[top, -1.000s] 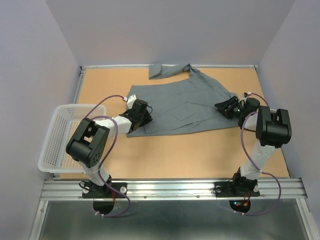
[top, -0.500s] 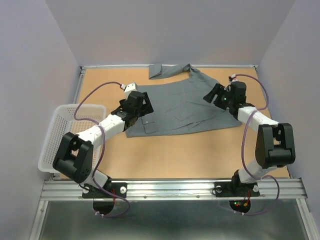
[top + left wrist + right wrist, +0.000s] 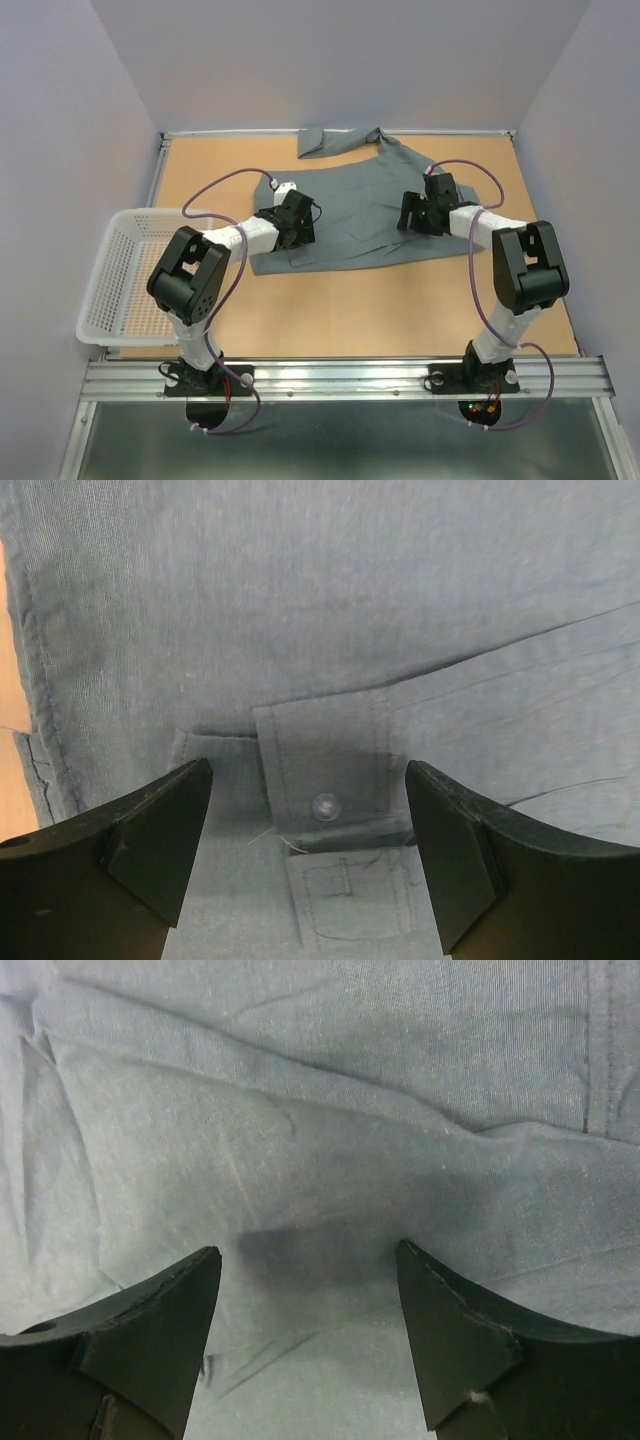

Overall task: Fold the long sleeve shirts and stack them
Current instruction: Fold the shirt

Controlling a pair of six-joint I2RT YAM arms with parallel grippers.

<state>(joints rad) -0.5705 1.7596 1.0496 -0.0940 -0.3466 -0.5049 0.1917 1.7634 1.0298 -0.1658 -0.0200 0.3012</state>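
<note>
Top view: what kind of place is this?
Probably a robot lab cell: plain walls box in a wooden table, two arms are bolted to a metal rail, and a shirt and a basket are set out.

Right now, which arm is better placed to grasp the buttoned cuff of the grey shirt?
Left. The left gripper, open, hangs directly over the cuff and its button. The right gripper, also open, is over plain creased cloth farther across the shirt.

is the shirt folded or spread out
Partly folded: the shirt lies flat, a cuff laid over its body, one sleeve trailing toward the far edge.
</note>
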